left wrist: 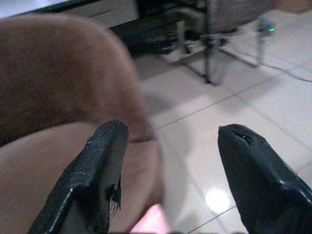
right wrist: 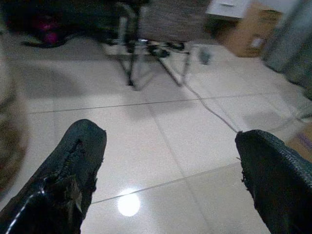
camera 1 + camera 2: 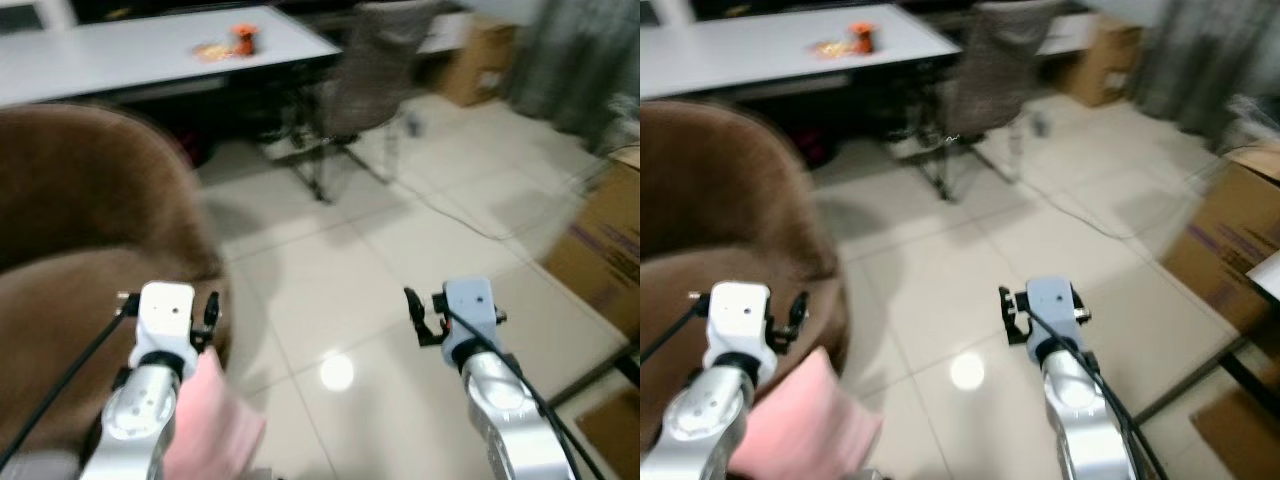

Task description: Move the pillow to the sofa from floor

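Left claw point(image 1: 168, 170) spread wide, nothing between the fingers, hovering over the brown sofa point(image 3: 70, 230) edge. Right claw point(image 2: 170, 170) also spread, empty, over bare tiled floor point(image 3: 340, 270) at 5 o'clock of head view.

Pink pillow point(image 3: 800, 425) at 7 o'clock, directly below the left arm, against the sofa front. Its lower part is cut off by the frame edge, arm covers its left side; can't tell whether it rests on floor or sofa. Head views blurred.

Around: mesh chair point(image 3: 365, 80) on a metal frame at 12–1 o'clock, white tabletop point(image 3: 130, 50) at 11 o'clock carrying small orange items point(image 3: 235, 42), too blurred to identify. Cable point(image 2: 209, 109) runs across the tiles past the chair. Cardboard boxes point(image 3: 610, 250) at 3 o'clock, contents not visible.
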Motion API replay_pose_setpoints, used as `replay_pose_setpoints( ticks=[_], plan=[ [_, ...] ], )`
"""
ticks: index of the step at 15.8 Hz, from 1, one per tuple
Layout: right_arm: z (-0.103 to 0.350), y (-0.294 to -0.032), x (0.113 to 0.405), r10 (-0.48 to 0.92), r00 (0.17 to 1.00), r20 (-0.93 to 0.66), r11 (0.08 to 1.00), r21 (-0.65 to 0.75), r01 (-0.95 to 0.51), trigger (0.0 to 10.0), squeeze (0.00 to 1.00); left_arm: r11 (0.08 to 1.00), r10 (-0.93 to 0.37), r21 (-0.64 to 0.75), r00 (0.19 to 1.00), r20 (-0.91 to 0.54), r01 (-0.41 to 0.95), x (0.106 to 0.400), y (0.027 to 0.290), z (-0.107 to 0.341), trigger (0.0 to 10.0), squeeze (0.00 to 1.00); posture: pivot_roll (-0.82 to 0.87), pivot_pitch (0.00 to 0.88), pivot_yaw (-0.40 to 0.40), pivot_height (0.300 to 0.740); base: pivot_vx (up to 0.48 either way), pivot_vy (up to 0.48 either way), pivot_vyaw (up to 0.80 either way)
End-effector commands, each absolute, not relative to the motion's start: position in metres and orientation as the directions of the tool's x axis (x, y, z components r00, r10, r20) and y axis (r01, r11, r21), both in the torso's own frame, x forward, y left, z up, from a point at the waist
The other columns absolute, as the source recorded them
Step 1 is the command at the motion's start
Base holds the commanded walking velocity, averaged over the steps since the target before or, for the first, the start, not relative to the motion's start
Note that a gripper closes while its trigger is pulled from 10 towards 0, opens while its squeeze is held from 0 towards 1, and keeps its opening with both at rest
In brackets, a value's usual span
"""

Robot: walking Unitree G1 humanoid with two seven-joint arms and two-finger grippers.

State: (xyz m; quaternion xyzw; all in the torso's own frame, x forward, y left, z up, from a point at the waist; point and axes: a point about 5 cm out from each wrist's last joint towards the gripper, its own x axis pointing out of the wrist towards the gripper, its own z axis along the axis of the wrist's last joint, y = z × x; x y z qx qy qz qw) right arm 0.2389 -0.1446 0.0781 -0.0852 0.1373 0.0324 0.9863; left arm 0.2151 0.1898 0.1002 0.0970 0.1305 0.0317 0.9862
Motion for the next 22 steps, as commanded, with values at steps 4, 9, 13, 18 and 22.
replay_pose_setpoints(
  ticks=[4,9,13,18,22],
  plan=[
    [0.083,-0.149,0.241,0.015,0.965,-0.263,0.984,-0.170,-0.061,10.0,1.00,0.982,0.057,0.189,0.972,-0.227,-0.014,0.226,0.183,0.106,10.0,0.00,-0.16,0.000,0.002,0.740,0.000,0.000,0.80],
    [0.082,-0.146,0.241,-0.003,0.964,-0.266,0.989,-0.146,-0.037,10.0,1.00,0.984,0.076,0.175,0.973,-0.219,-0.038,0.231,0.188,0.108,10.0,0.00,-0.15,0.000,0.018,0.740,0.000,0.000,0.80],
    [0.100,-0.140,0.253,-0.001,0.982,-0.189,0.992,-0.124,-0.023,10.0,1.00,0.979,0.114,0.190,0.977,-0.183,-0.078,0.232,0.197,0.114,10.0,0.00,-0.12,0.000,-0.012,0.740,0.000,0.000,0.60],
    [0.098,-0.142,0.270,-0.040,0.981,-0.190,0.986,-0.165,0.008,10.0,0.00,0.971,0.153,0.204,0.978,-0.139,-0.123,0.236,0.207,0.122,10.0,0.00,-0.10,0.000,-0.013,0.740,0.000,-0.347,0.00],
    [0.101,-0.141,0.275,0.075,0.978,-0.192,0.993,-0.071,-0.090,10.0,0.00,0.983,0.113,0.159,0.986,-0.122,-0.093,0.254,0.195,0.123,10.0,0.00,-0.12,0.000,0.009,0.740,0.000,-0.240,0.00]
  ],
)
